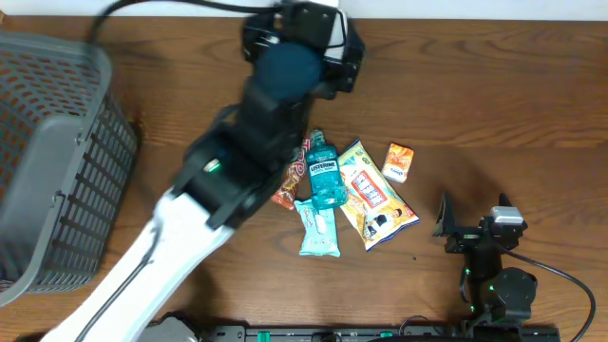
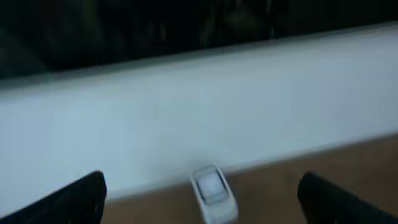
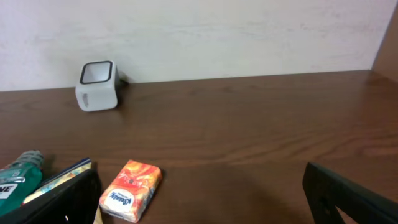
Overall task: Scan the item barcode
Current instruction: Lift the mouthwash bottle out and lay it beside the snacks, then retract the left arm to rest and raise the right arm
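Take the teal plastic mouthwash bottle (image 1: 323,177) with the white label as your landmark. It lies flat on the brown wooden table (image 1: 494,104), cap end pointing away from the robot.

Goods — none is gripped; all lie loose around the bottle:
- A yellow crinkled snack packet (image 1: 375,201) lies against the bottle's right side.
- A small orange tissue pack (image 1: 398,162) lies right of the snack packet, clear of the bottle.
- A pale blue soft wipes packet (image 1: 318,230) lies at the bottle's end nearer the robot, touching or nearly so.
- A red wrapper (image 1: 288,190) lies on the bottle's left, mostly in view beside the left arm (image 1: 237,171).

You cannot tell from these views which of them is the one to scan.

The small white box-shaped scanner (image 3: 97,85) has a dark window on top. It stands well beyond the bottle's cap end, at the far table edge against the pale wall. From overhead the left arm covers it.

The left gripper (image 2: 202,183) is out past the bottle's cap end, facing the scanner. The picture is blurred, but its two dark fingers stand wide apart with nothing between them.

The right gripper (image 3: 202,177) is well to the right of the bottle, past the snack packet and close to the robot's edge. Its jaws are spread wide and empty.

A grey wire-mesh basket (image 1: 57,161) stands far left of the bottle, beyond the left arm.
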